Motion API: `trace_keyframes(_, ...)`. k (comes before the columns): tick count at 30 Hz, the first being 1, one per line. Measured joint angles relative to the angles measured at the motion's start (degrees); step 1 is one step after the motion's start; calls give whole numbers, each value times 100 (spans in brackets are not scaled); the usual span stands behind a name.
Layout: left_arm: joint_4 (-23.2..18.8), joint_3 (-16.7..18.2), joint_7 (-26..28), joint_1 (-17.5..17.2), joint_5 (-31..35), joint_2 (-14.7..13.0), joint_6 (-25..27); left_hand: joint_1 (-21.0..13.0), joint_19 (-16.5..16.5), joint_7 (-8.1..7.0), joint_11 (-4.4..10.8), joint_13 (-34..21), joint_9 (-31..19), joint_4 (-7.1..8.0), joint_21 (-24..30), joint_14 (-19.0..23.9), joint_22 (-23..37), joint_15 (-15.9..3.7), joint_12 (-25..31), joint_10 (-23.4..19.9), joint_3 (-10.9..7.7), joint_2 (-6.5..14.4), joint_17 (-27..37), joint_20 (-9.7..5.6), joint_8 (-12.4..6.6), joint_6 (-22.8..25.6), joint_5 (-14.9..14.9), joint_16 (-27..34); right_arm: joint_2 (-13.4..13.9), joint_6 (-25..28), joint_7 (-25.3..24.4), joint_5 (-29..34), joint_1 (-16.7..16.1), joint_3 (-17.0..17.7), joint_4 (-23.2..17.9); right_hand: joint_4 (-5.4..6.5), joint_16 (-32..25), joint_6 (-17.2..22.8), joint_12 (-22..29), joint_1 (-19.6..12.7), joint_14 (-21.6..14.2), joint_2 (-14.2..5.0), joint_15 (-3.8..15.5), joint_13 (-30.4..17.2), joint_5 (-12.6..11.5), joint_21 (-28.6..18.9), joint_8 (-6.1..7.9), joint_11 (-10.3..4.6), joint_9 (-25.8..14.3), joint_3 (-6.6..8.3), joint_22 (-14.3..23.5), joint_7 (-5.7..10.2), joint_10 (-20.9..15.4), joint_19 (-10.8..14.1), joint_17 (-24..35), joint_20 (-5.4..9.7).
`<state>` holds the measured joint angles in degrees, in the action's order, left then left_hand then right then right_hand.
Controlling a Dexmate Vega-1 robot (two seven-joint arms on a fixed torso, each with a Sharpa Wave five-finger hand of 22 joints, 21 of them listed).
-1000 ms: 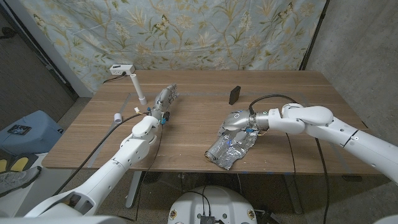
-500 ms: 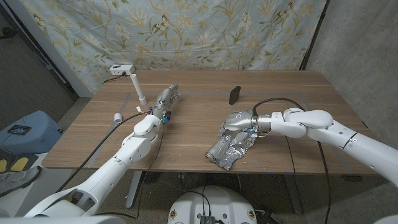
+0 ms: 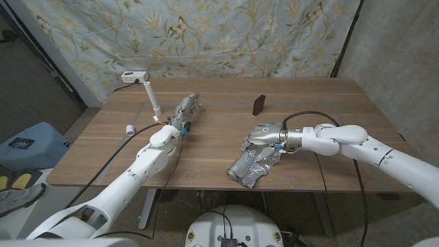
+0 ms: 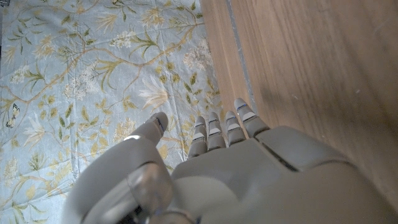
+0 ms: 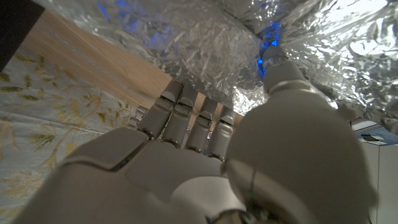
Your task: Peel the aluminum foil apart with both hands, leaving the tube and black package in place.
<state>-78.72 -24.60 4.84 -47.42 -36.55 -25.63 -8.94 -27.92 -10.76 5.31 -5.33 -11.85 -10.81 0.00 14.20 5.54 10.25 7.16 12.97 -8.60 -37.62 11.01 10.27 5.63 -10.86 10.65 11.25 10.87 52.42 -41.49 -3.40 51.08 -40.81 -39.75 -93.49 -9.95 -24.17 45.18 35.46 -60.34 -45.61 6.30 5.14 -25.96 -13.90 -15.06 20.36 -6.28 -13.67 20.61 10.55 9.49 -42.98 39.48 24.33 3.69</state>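
My right hand (image 3: 264,134) rests on the crumpled aluminum foil (image 3: 252,165) near the table's (image 3: 219,147) front edge, grip unclear, while my left hand (image 3: 186,108) hovers empty, fingers spread.

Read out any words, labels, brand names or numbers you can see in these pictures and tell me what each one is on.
No text can be read in these pictures.
Black package: any print is too small to make out.
White box at the table's far left corner: a dark mark on it, too small to read.
White tube: no lettering visible.
Aluminum foil under the right hand: plain crinkled metal, no print.
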Motion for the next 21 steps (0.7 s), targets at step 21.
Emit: trace_keyframes(21,135,-96,-40,170,76,50,111,0,-20,0,-21,0,0,24,0,31,0,31,0,-21,-24,0,-1,21,0,0,0,0,-151,-411,-456,-87,164,-101,524,70,-22,193,83,-159,-225,70,79,36,134,-47,44,32,-6,-71,-1,-26,-154,115,201,30)
